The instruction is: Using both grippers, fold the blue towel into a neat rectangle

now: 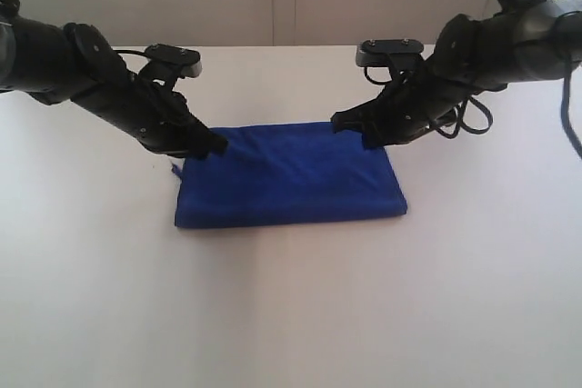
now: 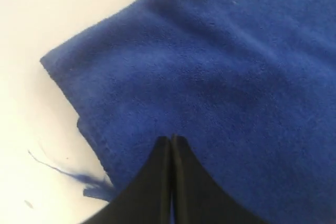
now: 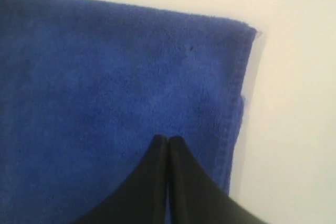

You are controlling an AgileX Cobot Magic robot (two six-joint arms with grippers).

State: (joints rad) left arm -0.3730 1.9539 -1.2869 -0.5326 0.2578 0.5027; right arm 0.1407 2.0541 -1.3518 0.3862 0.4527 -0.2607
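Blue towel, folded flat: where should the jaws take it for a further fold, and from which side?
Probably at the two far corners of the blue towel, where the left gripper and right gripper are, both shut. It lies flat on the table, so only its edges offer a pinch; come down from above at the far edge.

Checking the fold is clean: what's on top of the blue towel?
The shut left gripper sits over one corner of the blue towel, the shut right gripper over the other; nothing else. Contact, and anything under the cloth, is hidden.
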